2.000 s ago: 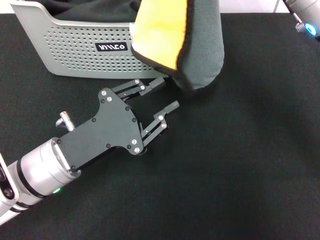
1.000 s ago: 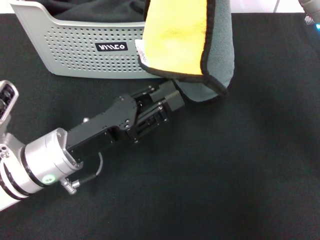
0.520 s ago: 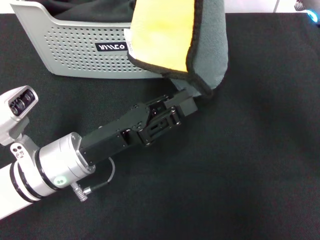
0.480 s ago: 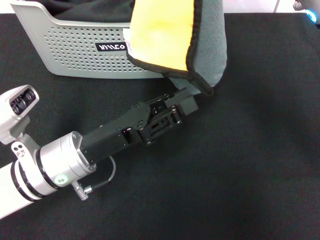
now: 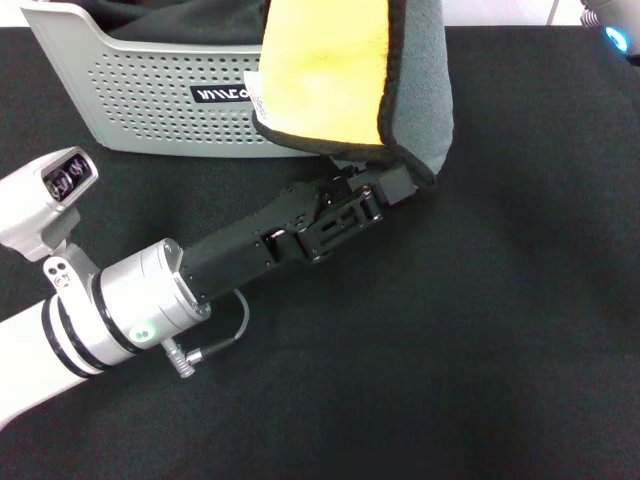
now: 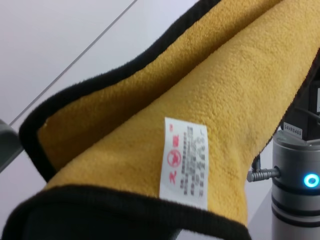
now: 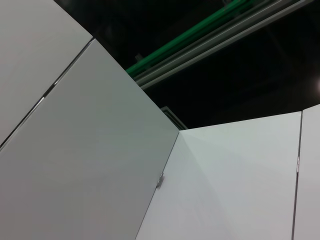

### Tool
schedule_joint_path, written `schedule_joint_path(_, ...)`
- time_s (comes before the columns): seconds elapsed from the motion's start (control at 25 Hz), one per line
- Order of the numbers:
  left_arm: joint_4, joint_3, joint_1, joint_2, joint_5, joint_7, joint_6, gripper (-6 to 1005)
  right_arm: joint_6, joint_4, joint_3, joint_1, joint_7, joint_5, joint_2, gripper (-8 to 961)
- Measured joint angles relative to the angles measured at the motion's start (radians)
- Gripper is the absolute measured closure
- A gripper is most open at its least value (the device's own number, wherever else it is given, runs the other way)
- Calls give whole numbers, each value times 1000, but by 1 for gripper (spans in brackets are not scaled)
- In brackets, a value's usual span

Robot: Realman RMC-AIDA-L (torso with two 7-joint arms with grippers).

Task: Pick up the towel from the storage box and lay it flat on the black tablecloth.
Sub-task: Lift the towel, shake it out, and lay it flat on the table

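The towel [image 5: 350, 80] is already out of the box [image 5: 140, 95]. It hangs in the air, folded over, with the yellow face toward us and the grey-green face on the outer side. Its top runs out of the head view at 12 o'clock, so whatever holds it up there cannot be seen. Its low end hangs above the tablecloth [image 5: 480, 330], just in front of the box.

The left gripper [image 5: 385, 185] reaches in from 8 o'clock and sits right at the towel's bottom edge. Its fingers are part open there, maybe around the hem, but the fold hides the tips, so I cannot tell. In the left wrist view the yellow side and its white tag [image 6: 184, 160] fill the picture.

Only a bit of the right arm [image 5: 610, 25] shows, at 1 o'clock. Its gripper is not in sight.

So the picking up is done. What is left is to open the towel out and lay it flat on the tablecloth.

Count: one towel, one box, one tablecloth, one white tag, two arms. Some dark cloth [image 5: 180, 20] also sits inside the box.
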Motion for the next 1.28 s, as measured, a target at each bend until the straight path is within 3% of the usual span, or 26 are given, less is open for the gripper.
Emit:
schedule_joint_path(1.04, -12, 4, -33, 0, 13, 0, 44, 619, -2, 53, 5, 40, -2, 13, 0, 910)
schedule_joint_path(1.28, -6, 1, -30, 0, 14, 0, 44, 716, -2, 53, 8, 40, -4, 13, 0, 909)
